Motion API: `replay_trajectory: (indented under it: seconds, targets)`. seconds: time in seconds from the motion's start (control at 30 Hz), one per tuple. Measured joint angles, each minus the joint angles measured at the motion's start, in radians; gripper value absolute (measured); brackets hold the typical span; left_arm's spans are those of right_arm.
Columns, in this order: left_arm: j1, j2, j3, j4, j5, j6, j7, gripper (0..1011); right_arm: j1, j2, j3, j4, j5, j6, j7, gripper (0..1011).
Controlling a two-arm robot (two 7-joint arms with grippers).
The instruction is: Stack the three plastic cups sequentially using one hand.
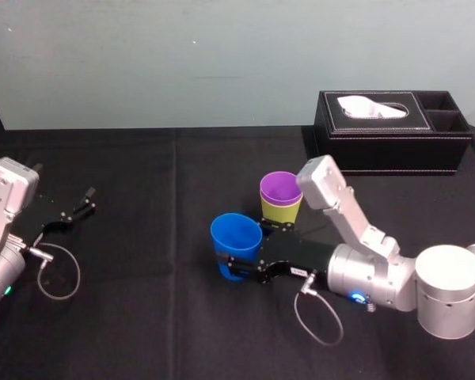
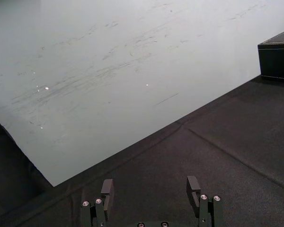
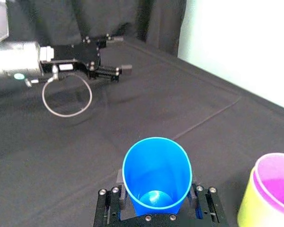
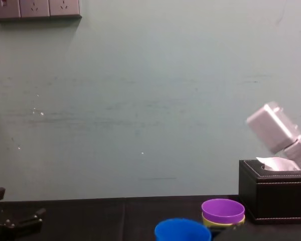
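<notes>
The blue cup (image 1: 236,236) is being lifted at the centre, with my right gripper (image 1: 233,264) shut on its lower part. In the right wrist view a finger presses each side of the blue cup (image 3: 156,172), inside the right gripper (image 3: 157,202). Just behind and to the right, the purple cup (image 1: 279,188) sits nested inside the yellow-green cup (image 1: 281,210), apart from the blue one. The chest view shows the blue cup's rim (image 4: 182,229) in front of the purple cup (image 4: 222,207). My left gripper (image 1: 77,209) rests open at the far left, its fingers (image 2: 107,188) spread over bare cloth.
A black tissue box (image 1: 392,131) with a side compartment stands at the back right on the black cloth. A grey cable loop (image 1: 59,273) lies by the left arm and another (image 1: 317,317) hangs under the right wrist. A pale wall (image 4: 140,100) bounds the table's far edge.
</notes>
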Motion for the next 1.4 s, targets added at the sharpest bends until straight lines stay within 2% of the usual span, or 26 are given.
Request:
replay_trajectory:
  seconds: [0.33,0.6,0.93,1.4]
  targets:
    - [0.0,0.0,0.0,0.0,0.0,0.0,0.0,1010,-0.027,0.049,0.062,-0.126,0.04,0.039,-0.03,722]
    - [0.0,0.0,0.0,0.0,0.0,0.0,0.0,1010,-0.009,0.07,0.089,-0.17,0.052,0.065,-0.049,722]
    - [0.0,0.0,0.0,0.0,0.0,0.0,0.0,1010,0.028,0.073,0.106,-0.154,0.059,0.083,-0.063,722]
    - [0.0,0.0,0.0,0.0,0.0,0.0,0.0,1010,0.085,0.049,0.116,-0.066,0.058,0.095,-0.083,722]
